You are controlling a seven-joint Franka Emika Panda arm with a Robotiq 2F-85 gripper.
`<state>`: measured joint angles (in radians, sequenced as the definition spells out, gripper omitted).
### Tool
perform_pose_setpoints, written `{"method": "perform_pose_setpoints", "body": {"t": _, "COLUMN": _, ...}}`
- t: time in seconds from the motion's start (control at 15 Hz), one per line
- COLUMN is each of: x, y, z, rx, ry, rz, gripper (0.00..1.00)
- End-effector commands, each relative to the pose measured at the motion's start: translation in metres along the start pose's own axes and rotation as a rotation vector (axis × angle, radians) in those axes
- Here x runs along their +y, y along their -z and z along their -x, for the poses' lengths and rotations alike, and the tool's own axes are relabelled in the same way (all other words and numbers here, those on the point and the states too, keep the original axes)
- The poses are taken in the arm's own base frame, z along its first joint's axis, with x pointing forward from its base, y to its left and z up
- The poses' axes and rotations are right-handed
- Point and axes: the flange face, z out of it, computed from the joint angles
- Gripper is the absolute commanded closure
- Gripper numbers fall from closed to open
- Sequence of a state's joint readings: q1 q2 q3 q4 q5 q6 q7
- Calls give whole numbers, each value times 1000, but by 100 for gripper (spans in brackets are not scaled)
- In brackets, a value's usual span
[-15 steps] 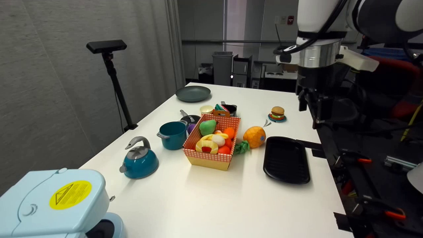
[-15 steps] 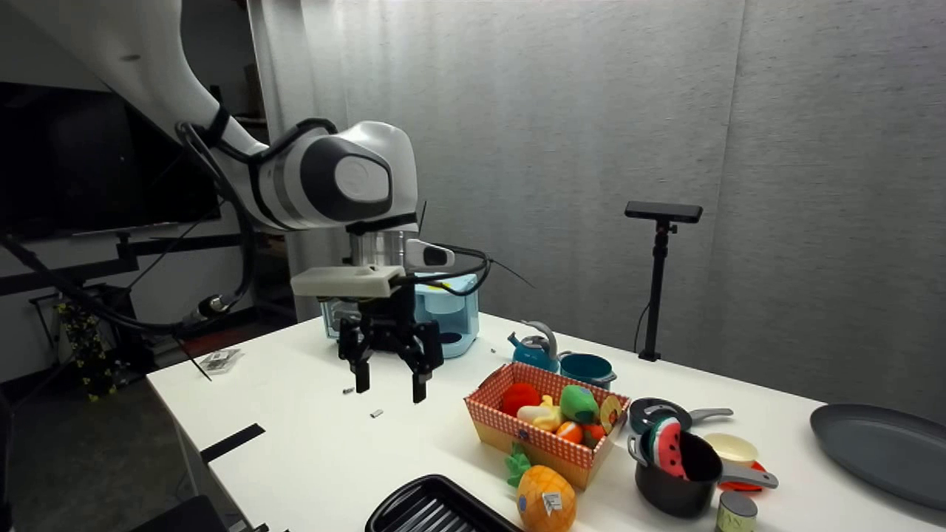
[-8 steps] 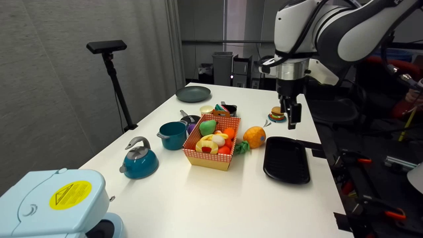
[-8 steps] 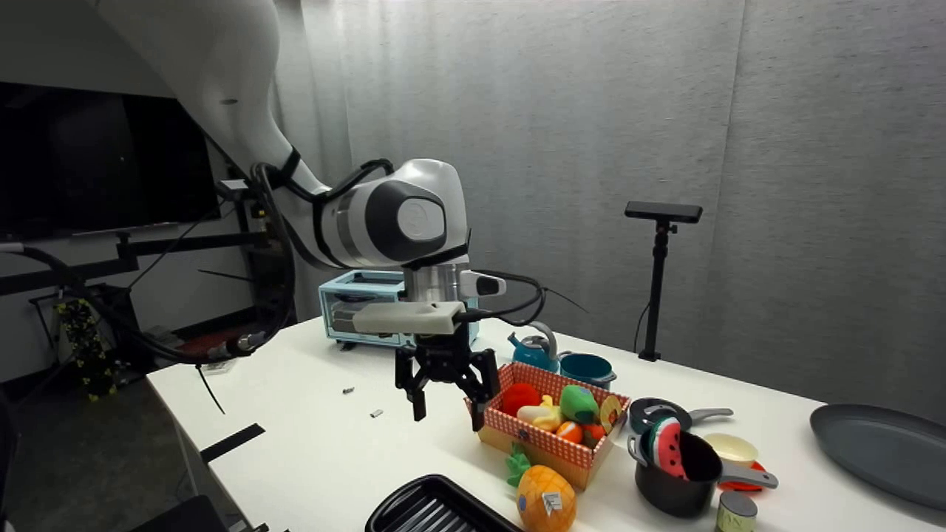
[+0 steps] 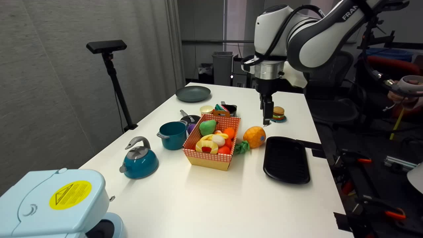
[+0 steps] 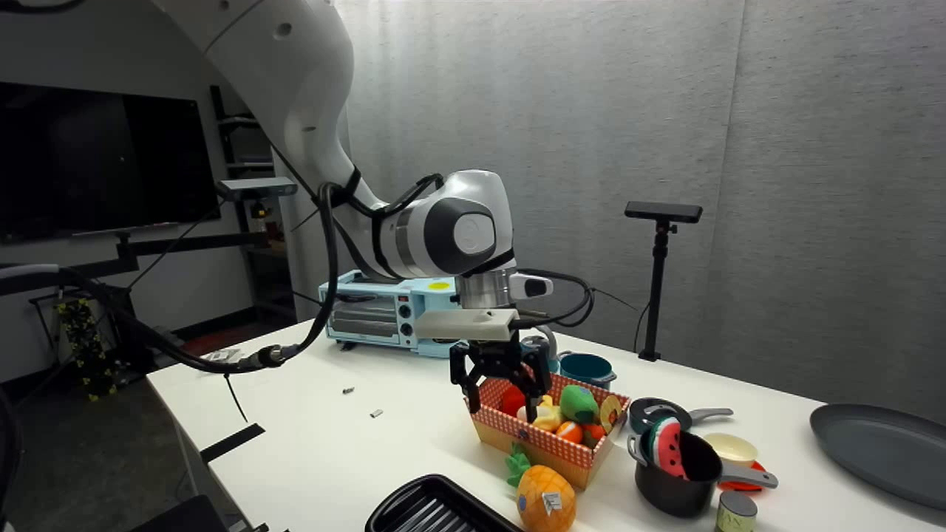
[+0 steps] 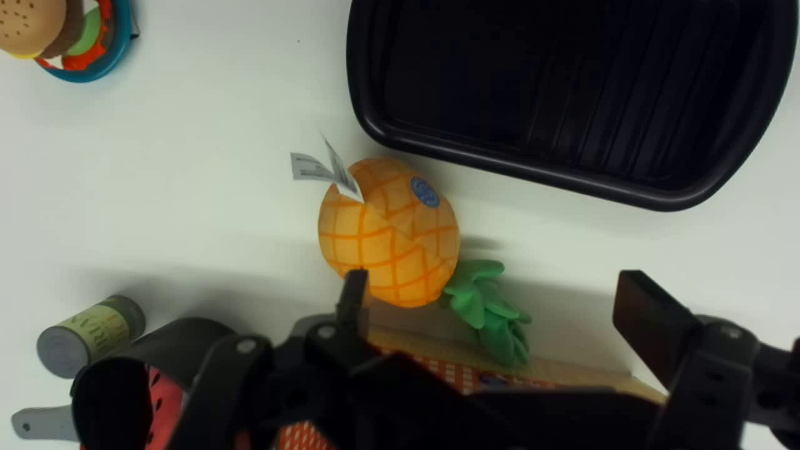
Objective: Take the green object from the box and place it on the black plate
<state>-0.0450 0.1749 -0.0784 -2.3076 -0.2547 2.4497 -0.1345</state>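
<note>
The green plush object (image 5: 208,127) lies in the red-checked box (image 5: 207,163) among other toy foods. It also shows in an exterior view (image 6: 578,404) and is hidden in the wrist view. The black ribbed tray-like plate (image 5: 287,160) lies beside the box, with the pineapple between them. The plate also shows in the wrist view (image 7: 562,94). My gripper (image 6: 502,410) is open and empty. It hangs above the table beside the box, pointing down. In the wrist view its fingers (image 7: 494,278) stand apart, with the pineapple's leaves and the box edge visible below.
An orange plush pineapple (image 5: 254,136) lies against the box side. A toy burger (image 5: 278,114), teal pot (image 5: 173,136), teal kettle (image 5: 138,163) and round dark plate (image 5: 193,94) stand around. A black pot (image 6: 676,476) holds a watermelon slice. A light-blue toaster oven (image 6: 369,314) is at the back.
My open gripper has moved across the table toward the box, leftward in one exterior picture and rightward in the opposite one, and somewhat lower. The objects have not moved.
</note>
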Motion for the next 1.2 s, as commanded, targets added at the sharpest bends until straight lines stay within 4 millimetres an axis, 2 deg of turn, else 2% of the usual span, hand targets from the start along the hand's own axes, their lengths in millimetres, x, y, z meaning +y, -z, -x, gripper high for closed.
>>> {"method": "perform_pose_setpoints", "body": {"t": 0.0, "x": 19, "y": -9, "z": -35, "rx": 50, "ry": -33, "rz": 33, "gripper": 0}}
{"method": "perform_pose_setpoints", "body": {"t": 0.4, "x": 27, "y": -21, "z": -74, "rx": 102, "ry": -72, "rz": 54, "gripper": 0}}
{"method": "perform_pose_setpoints", "body": {"t": 1.13, "x": 27, "y": -36, "z": -137, "rx": 155, "ry": -96, "rz": 70, "gripper": 0}}
